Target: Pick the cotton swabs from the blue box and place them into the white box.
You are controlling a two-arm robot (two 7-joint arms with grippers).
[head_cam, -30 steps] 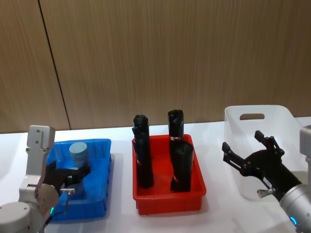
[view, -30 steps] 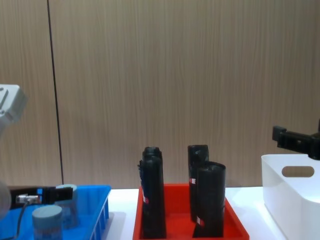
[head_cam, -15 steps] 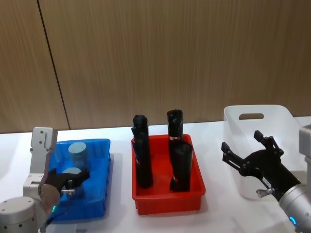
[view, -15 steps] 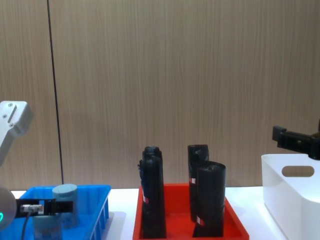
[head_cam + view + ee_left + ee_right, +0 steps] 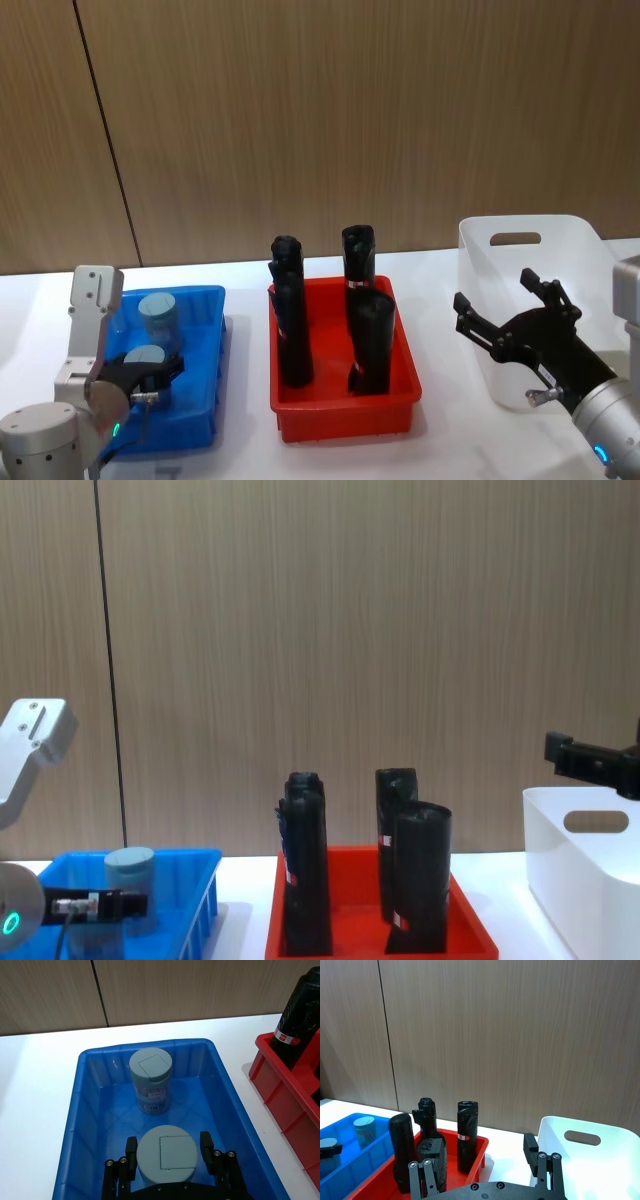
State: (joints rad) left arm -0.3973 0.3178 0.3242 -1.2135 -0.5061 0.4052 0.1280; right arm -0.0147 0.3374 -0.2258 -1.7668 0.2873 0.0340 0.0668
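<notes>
Your left gripper [image 5: 168, 1150] sits low in the blue box [image 5: 87, 1110]. Its fingers [image 5: 131, 1154] are spread to either side of the nearer cotton swabs tub [image 5: 166, 1160], just beside its lid. A second tub [image 5: 151, 1075] stands upright behind it in the same box. Your right gripper [image 5: 498, 300] hovers with fingers wide apart by the white box [image 5: 575, 235].

White box [image 5: 560, 880] cut off, chest view rt edge; near swab tub [image 5: 167, 1154]: sides hidden by lid.

Lab-like: white table [image 5: 440, 290], wood-panel wall [image 5: 350, 110]
</notes>
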